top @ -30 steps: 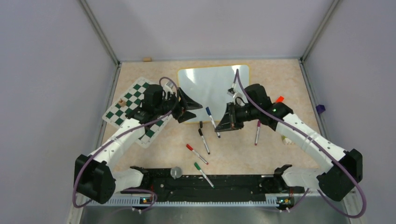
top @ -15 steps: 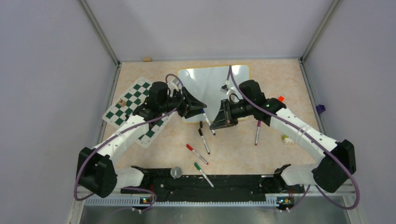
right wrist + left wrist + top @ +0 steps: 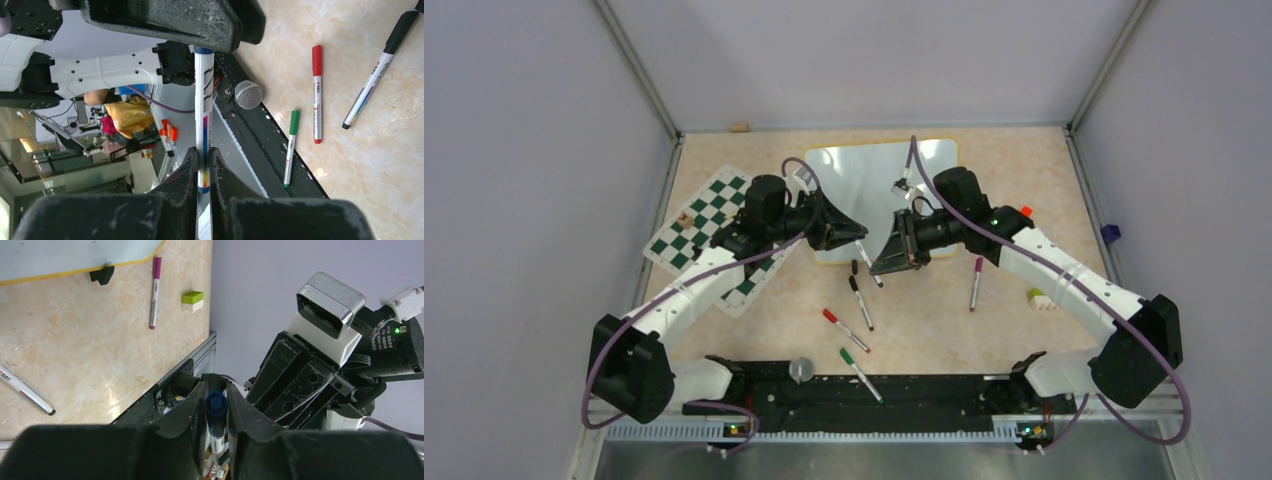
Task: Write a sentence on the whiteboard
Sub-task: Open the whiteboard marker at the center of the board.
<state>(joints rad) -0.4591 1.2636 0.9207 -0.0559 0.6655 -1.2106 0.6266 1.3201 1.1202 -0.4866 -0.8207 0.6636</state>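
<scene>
- Chess mat (image 3: pixel 706 236): green-and-white, flat on the table's left side, angled. A small brown piece (image 3: pixel 686 217) sits on one of its squares, and the left arm crosses above its right part.
- Left gripper (image 3: pixel 856 233): just over the near-left corner of the whiteboard, pointing right. The left wrist view shows its fingers (image 3: pixel 192 412) closing on the blue cap (image 3: pixel 216 403) of the blue marker (image 3: pixel 874 275).
- Blue marker: white barrel with a rainbow stripe, held off the table between the two grippers, one at each end.
- Whiteboard (image 3: pixel 876 180): lies flat at the far middle of the table, yellow rim showing. The surface looks plain white from above. A black clip (image 3: pixel 101 275) is on its near edge.
- Right gripper (image 3: pixel 880 267): tip to tip with the left one, just off the board's near edge. Its fingers (image 3: pixel 190 170) are clamped on the marker barrel below the cap end.
- Loose pens on the bare table nearer than the grippers:
  - small black cap (image 3: pixel 854 266)
  - black marker (image 3: pixel 861 303)
  - red marker (image 3: pixel 846 330)
  - green marker (image 3: pixel 861 367), whose near end lies on the black rail (image 3: pixel 924 392)
- Grey mesh ball (image 3: pixel 801 369): at the far edge of that rail, left of the green marker.
- Purple marker (image 3: pixel 975 284): lying alone, right of the right gripper and under that arm.
- Green-and-white block (image 3: pixel 1044 299): on the table further right, partly behind the right arm.
- Small red object (image 3: pixel 1024 212): beside the right arm, too small to identify.
</scene>
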